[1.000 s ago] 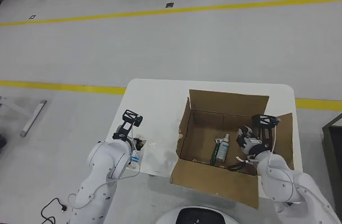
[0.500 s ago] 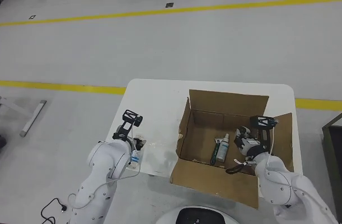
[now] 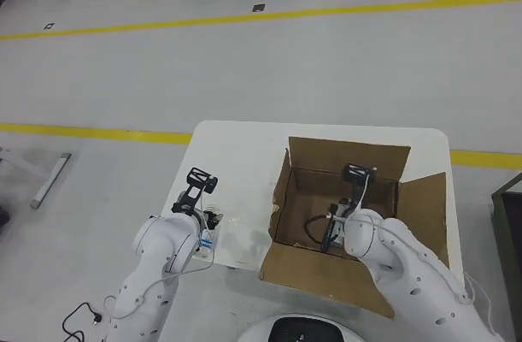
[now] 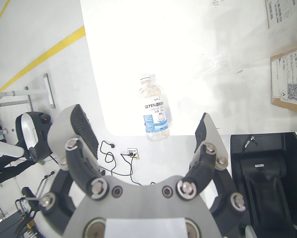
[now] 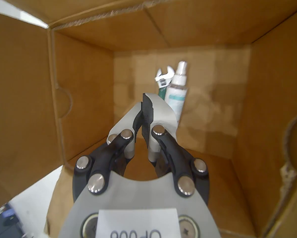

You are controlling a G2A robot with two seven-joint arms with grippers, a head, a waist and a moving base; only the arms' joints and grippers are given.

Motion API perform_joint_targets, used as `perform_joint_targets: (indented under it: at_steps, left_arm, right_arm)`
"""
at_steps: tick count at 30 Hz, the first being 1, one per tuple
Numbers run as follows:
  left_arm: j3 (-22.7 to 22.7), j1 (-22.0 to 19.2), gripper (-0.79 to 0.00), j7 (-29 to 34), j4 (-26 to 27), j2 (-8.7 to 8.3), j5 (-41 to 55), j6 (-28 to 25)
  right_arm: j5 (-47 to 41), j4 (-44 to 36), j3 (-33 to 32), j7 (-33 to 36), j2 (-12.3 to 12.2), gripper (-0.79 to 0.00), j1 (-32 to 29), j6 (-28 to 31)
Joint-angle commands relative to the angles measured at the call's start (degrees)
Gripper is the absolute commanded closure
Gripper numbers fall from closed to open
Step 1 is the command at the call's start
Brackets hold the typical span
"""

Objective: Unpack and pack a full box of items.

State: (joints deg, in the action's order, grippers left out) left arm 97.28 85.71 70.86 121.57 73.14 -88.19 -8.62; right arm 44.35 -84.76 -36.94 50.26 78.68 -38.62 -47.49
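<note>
My right gripper (image 5: 143, 111) inside the box (image 5: 84, 80), jaws shut on nothing, wrench (image 5: 163, 78) and spray bottle (image 5: 178, 92) just ahead, left gripper (image 4: 141, 115) over table (image 4: 143, 38) edge, jaws wide apart, clear bottle (image 4: 155, 115) lying just beyond them

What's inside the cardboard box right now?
On the cardboard box floor, a green-handled wrench and a white spray bottle lie side by side. The right gripper, shut, hangs above the floor. The floor beneath the gripper and arm is hidden.
</note>
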Motion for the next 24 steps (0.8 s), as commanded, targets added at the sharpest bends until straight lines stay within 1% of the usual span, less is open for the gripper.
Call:
perform_joint_targets:
  at_steps: [1, 8, 11, 15, 18, 22, 23, 24]
  left_arm:
    - [0.0, 0.0, -0.785, 0.0, 0.0, 0.0, 0.0, 0.0]
    - [0.0, 0.0, -0.785, 0.0, 0.0, 0.0, 0.0, 0.0]
    - [0.0, 0.0, -0.785, 0.0, 0.0, 0.0, 0.0, 0.0]
    - [0.0, 0.0, -0.785, 0.0, 0.0, 0.0, 0.0, 0.0]
    - [0.0, 0.0, -0.785, 0.0, 0.0, 0.0, 0.0, 0.0]
    - [0.0, 0.0, -0.785, 0.0, 0.0, 0.0, 0.0, 0.0]
    - [0.0, 0.0, -0.785, 0.0, 0.0, 0.0, 0.0, 0.0]
    - [0.0, 0.0, -0.785, 0.0, 0.0, 0.0, 0.0, 0.0]
  right_arm:
    - [-0.8, 0.1, -0.1, -0.2, 0.1, 0.0, 0.2, 0.0]
    - [-0.8, 0.1, -0.1, -0.2, 0.1, 0.0, 0.2, 0.0]
    - [0.2, 1.3, -0.3, -1.0, 0.0, 0.0, -1.1, 0.3]
    - [2.2, 2.9, 0.6, 3.4, 0.3, 0.0, -0.6, -3.1]
    - [2.3, 6.3, 1.7, 3.7, 0.9, 0.0, 0.4, -2.9]
    - [3.0, 12.7, 5.1, 5.1, 2.3, -0.006, 3.6, -1.5]
    - [2.5, 13.8, 5.7, 5.1, 2.7, -0.015, 4.4, -1.4]
    - [1.6, 15.0, 6.3, 5.5, 3.2, -0.055, 5.1, -1.0]
